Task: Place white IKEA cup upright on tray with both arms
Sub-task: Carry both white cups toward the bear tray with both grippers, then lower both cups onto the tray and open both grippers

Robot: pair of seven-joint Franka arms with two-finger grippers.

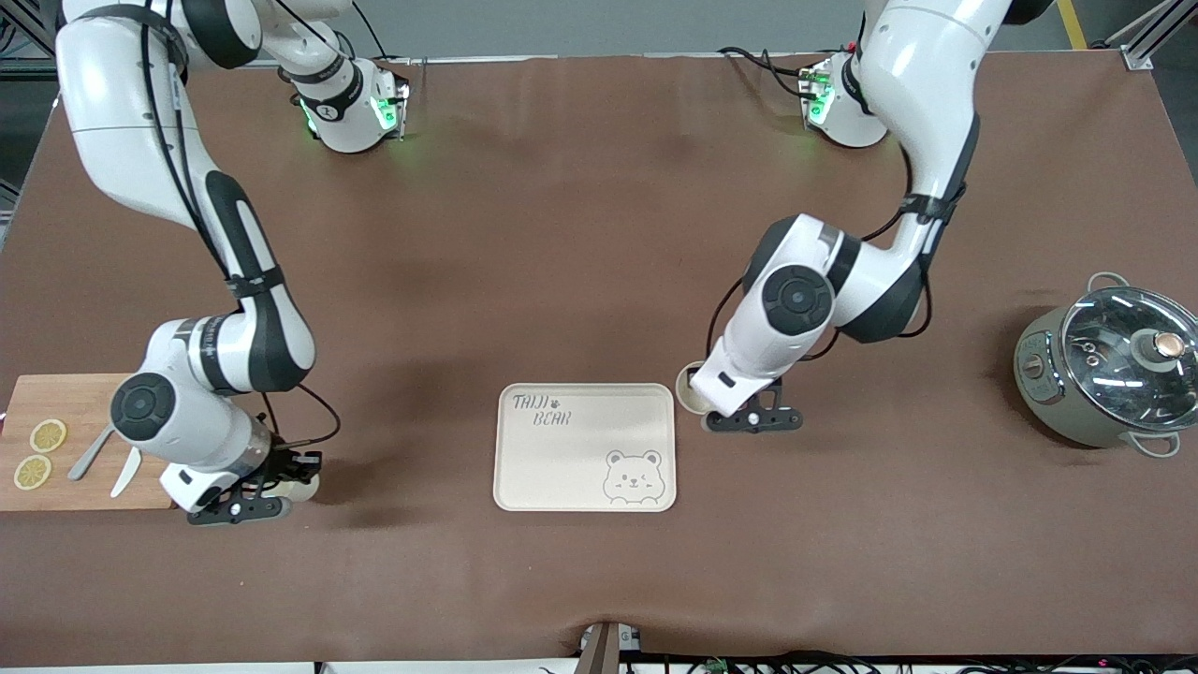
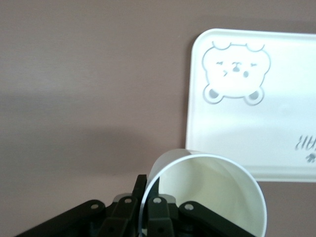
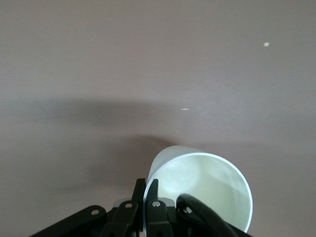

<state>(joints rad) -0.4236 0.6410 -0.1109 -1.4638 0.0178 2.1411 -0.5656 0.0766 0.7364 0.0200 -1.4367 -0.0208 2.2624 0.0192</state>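
Two white cups show, one per hand. The left hand (image 1: 708, 401) pinches the rim of one cup (image 1: 691, 388) just beside the single tray (image 1: 585, 447), mid-bench. The right hand (image 1: 281, 487) pinches the other cup (image 1: 301, 484) beside the one cutting board (image 1: 84, 412), near the bench's edge at the right arm's end.
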